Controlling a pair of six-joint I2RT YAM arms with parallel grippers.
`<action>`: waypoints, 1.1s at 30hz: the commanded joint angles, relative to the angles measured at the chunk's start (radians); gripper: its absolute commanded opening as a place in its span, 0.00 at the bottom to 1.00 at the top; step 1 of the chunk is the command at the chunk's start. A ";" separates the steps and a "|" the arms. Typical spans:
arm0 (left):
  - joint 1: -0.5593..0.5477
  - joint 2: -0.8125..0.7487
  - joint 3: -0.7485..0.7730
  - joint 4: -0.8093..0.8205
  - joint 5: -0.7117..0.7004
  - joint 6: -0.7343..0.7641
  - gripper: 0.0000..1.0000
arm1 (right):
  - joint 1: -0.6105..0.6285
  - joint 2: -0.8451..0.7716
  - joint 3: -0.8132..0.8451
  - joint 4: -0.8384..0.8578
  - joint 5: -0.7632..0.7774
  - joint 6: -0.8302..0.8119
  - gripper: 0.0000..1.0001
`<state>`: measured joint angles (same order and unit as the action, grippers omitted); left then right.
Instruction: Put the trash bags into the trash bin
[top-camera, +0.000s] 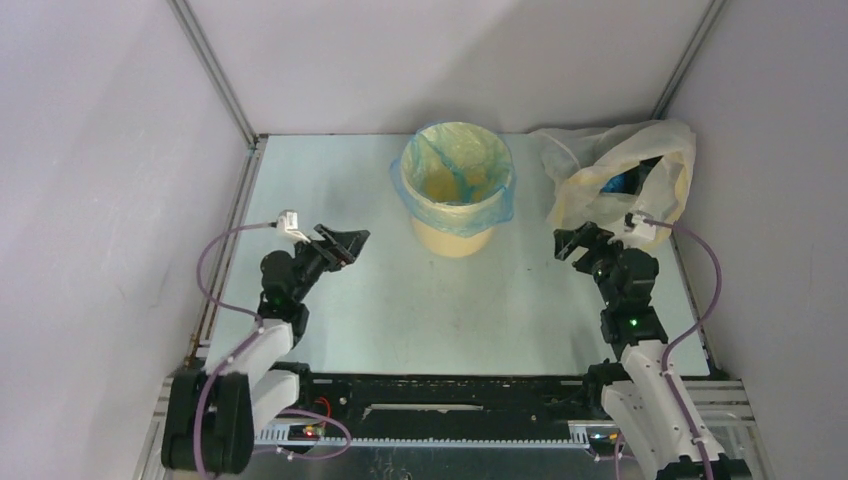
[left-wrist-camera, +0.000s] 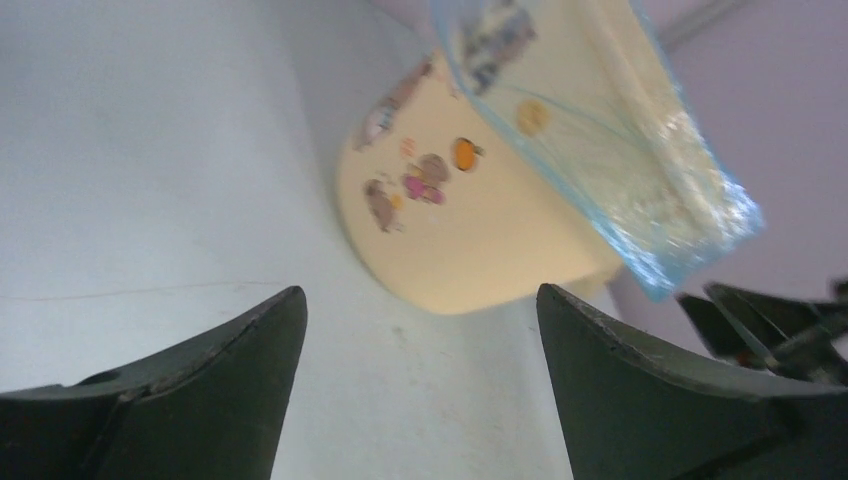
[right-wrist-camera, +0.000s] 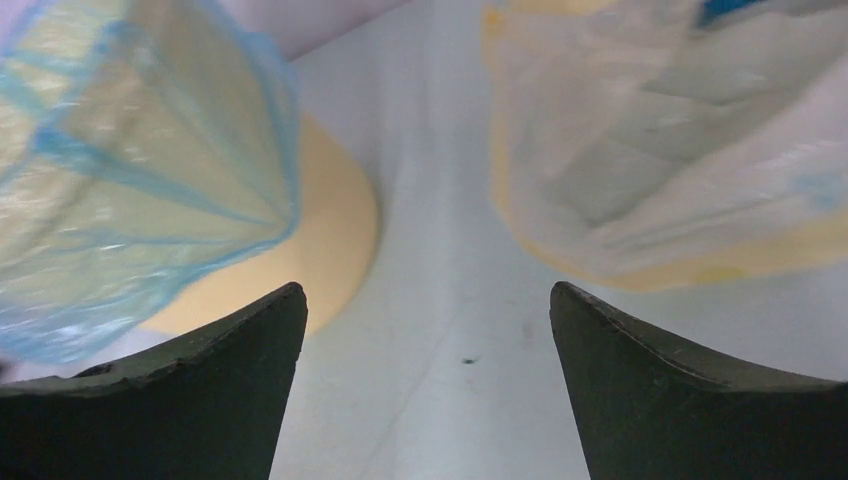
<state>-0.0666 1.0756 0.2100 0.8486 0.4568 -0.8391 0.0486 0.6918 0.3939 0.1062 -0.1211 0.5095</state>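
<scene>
No wording can be read anywhere. The trash bin (left-wrist-camera: 480, 250) has small cartoon figures printed on its side. Near its rim there is a dark block of lettering (left-wrist-camera: 495, 45), which lies under the blue film of the trash bag (left-wrist-camera: 620, 150) and is too blurred in the left wrist view to make out. The pale plastic bag (right-wrist-camera: 680, 150) shows a faint blue mark (right-wrist-camera: 820, 185); whether it is print cannot be told.

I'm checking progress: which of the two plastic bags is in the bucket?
The thin blue bag: it lines the yellow bucket, folded over its rim. The pale yellowish bag lies apart on the table.
</scene>
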 joint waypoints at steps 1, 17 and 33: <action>0.028 -0.188 0.078 -0.476 -0.251 0.289 0.91 | -0.005 -0.049 -0.094 0.054 0.283 -0.107 0.95; 0.028 -0.352 -0.086 -0.183 -0.798 0.679 1.00 | -0.006 0.297 -0.334 0.850 0.176 -0.483 0.98; 0.032 -0.022 -0.018 0.012 -0.736 0.832 0.97 | 0.002 0.638 -0.243 1.053 0.239 -0.494 1.00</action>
<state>-0.0422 1.0149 0.1284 0.7784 -0.2855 -0.0917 0.0456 1.3308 0.0628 1.1305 0.0597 0.0307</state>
